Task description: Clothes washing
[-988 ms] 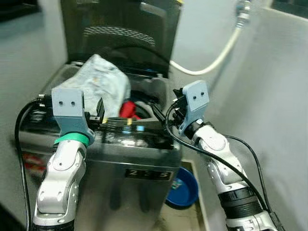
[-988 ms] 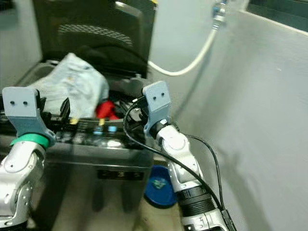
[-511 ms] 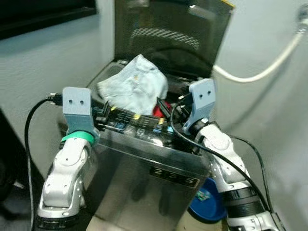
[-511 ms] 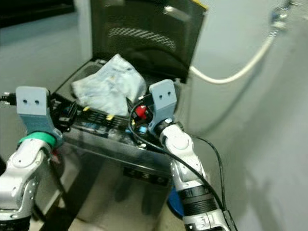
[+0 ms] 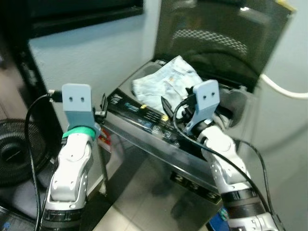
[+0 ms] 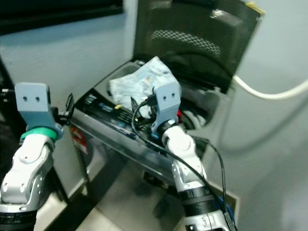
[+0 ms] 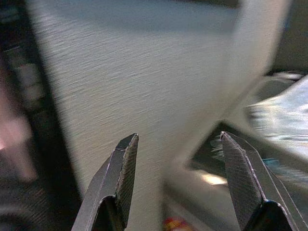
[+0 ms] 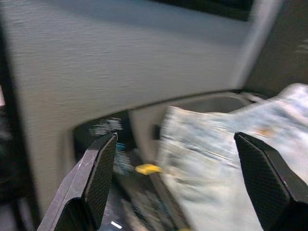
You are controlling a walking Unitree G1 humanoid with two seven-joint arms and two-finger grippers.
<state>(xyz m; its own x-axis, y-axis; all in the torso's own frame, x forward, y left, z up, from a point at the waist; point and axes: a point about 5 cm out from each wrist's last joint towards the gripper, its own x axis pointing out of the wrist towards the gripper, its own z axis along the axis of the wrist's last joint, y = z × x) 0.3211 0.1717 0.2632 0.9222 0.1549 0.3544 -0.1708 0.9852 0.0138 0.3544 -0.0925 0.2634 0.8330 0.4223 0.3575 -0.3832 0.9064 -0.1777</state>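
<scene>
A top-loading washing machine [image 5: 144, 114] stands with its dark lid [image 5: 221, 38] raised. A heap of pale blue denim clothes [image 5: 166, 82] lies over the tub's left rim, and a bit of red cloth [image 6: 180, 114] shows inside the tub. My right gripper [image 8: 175, 144] is open and empty, held above the control panel and pointing at the denim heap [image 8: 231, 159]. My left gripper [image 7: 177, 144] is also open and empty, off the machine's front left corner and facing the grey wall [image 7: 144, 72].
A white hose [image 5: 284, 89] runs along the wall right of the machine. A black fan [image 5: 14, 154] sits on the floor at the left, under a dark window frame [image 5: 82, 14]. Tiled floor [image 5: 139, 211] lies in front of the machine.
The camera has swung to the left, so the machine now sits further right in the picture and the fan has come into view. Both arms stay raised with open fingers.
</scene>
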